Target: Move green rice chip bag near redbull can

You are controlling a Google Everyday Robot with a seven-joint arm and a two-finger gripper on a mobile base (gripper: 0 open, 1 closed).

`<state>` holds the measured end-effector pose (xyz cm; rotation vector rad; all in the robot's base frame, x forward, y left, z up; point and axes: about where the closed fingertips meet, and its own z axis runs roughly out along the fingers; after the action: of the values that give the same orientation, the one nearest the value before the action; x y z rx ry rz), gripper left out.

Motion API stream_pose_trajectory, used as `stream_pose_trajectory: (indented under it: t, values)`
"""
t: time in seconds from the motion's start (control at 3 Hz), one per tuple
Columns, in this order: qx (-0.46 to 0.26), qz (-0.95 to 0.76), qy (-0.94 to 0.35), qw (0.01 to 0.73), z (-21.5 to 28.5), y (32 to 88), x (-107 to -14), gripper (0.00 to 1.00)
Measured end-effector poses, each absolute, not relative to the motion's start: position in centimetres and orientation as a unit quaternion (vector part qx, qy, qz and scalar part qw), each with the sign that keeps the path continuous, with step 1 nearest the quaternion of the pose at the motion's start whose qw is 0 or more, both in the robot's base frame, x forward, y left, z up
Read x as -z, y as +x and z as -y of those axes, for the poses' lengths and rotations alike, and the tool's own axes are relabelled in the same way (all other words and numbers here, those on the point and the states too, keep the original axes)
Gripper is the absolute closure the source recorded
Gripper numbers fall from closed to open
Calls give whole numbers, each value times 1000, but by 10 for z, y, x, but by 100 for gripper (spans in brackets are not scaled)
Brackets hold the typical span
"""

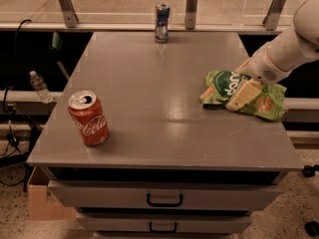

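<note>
The green rice chip bag (264,103) lies crinkled on the right side of the grey table (159,118), near its right edge. My gripper (242,81) is down on the bag's middle, open, with one cream finger (241,94) lying over the front of the bag and the other behind it. The bag rests on the table. The redbull can (161,16) stands upright at the table's far edge, near the middle and well away from the bag.
A red Coca-Cola can (88,118) stands open-topped at the front left. Metal rail posts (191,6) line the back. Drawers (164,198) sit below the tabletop. A water bottle (39,86) and a cardboard box (42,203) are off to the left.
</note>
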<state>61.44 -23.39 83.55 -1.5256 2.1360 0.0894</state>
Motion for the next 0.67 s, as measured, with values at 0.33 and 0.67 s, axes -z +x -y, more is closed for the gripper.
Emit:
stream_pose_trajectory:
  t: [0.33,0.67]
  values:
    - [-34,-786,-561,259,235,616,-838,64]
    - [-34,-786,-561,259,235,617,-841,88]
